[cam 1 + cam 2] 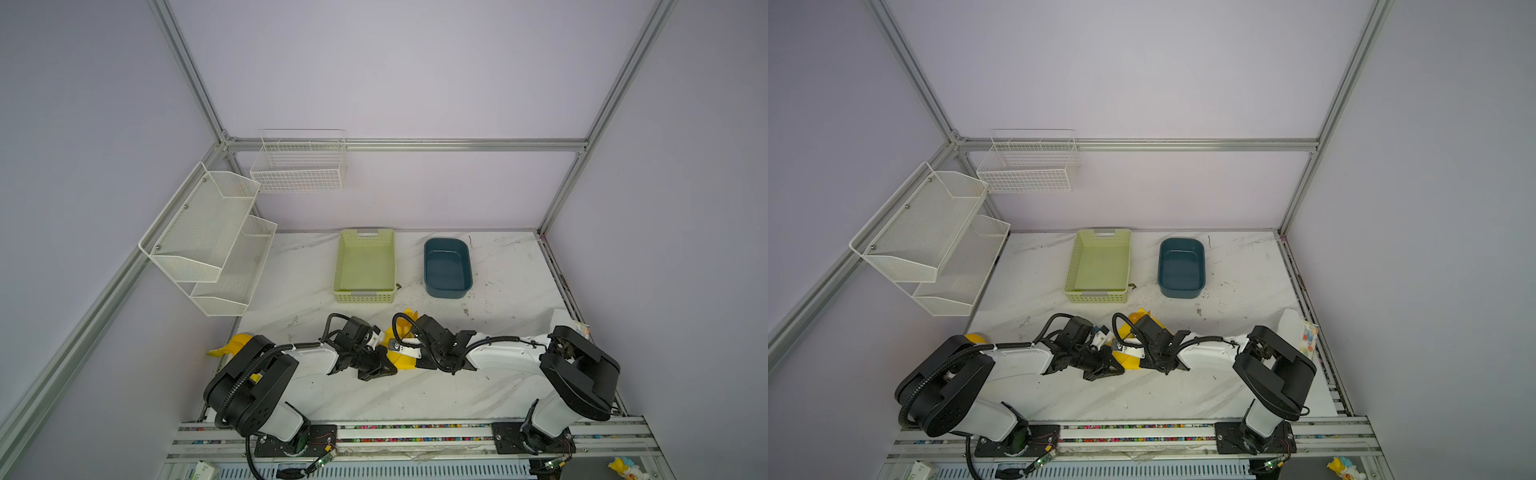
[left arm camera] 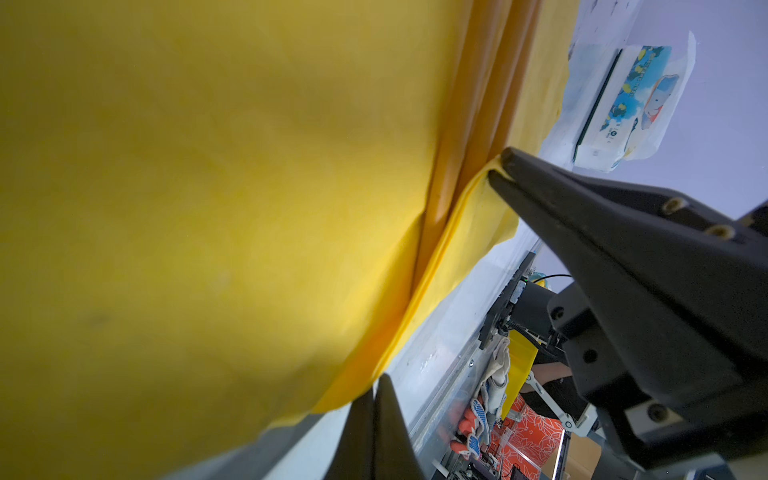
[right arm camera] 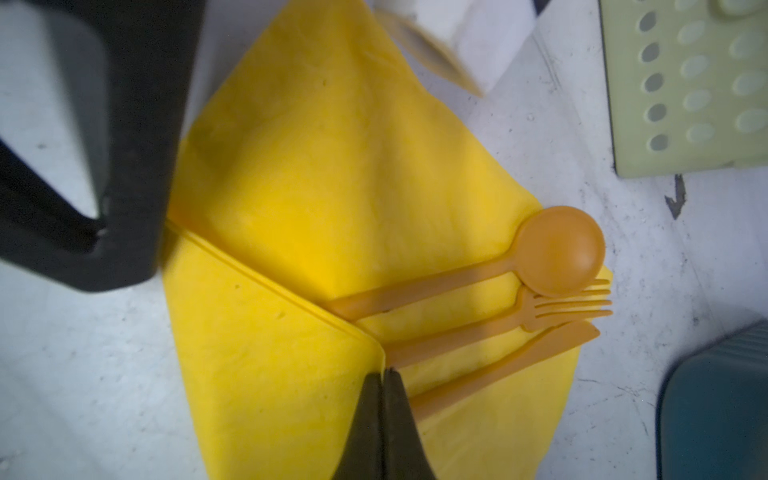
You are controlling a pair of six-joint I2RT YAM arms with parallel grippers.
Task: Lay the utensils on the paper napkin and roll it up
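Caution: the thin paper napkin lies on the table at 6 o'clock from the green basket. Uneven pulling can tear or unfold it, spilling the utensils under its flap. Both arms reach low toward centre. The right gripper has its fingers clamped on the fold. The left gripper is closed, apparently on the napkin's edge.

There are three orange utensils: one spoon, one fork, one knife. There is one yellow paper napkin. The desk carries two containers, one green basket and one blue tub. Two white racks hang: one wire basket, one two-tier mesh shelf.
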